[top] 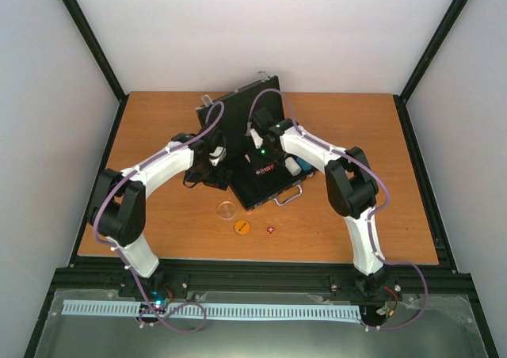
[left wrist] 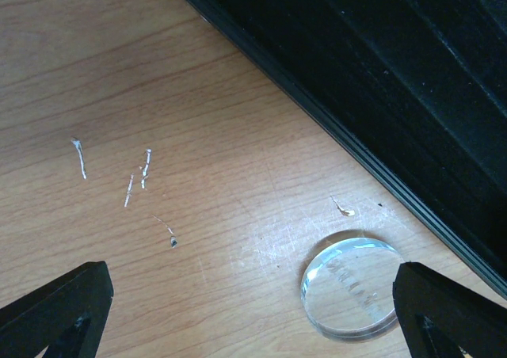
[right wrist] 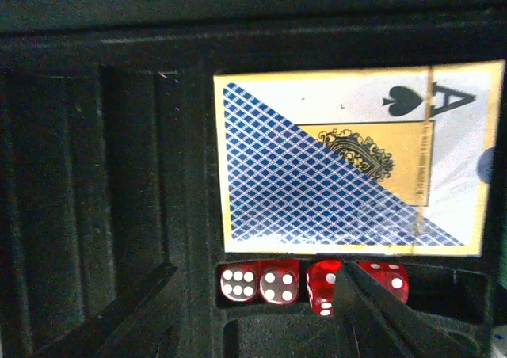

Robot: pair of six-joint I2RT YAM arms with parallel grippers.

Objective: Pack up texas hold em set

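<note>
The black briefcase [top: 261, 180] lies open mid-table with its lid [top: 249, 108] raised. In the right wrist view the blue-white card box [right wrist: 348, 160] sits in its foam slot, with several red dice [right wrist: 261, 283] in a row below it. My right gripper [right wrist: 253, 326] is open inside the case, and one finger [right wrist: 372, 318] overlaps the dice row. My left gripper [left wrist: 253, 326] is open and empty just left of the case. The clear disc [left wrist: 351, 285] lies on the wood close to its right finger [left wrist: 447, 310]. An orange disc [top: 242, 226] and one red die [top: 271, 230] lie on the table in front of the case.
The case's black edge [left wrist: 380, 81] runs diagonally beside the left gripper. The clear disc [top: 226, 210] lies by the case's front left corner. The silver handle [top: 289, 197] sticks out at the case's front. Grey walls enclose the wooden table [top: 356, 136].
</note>
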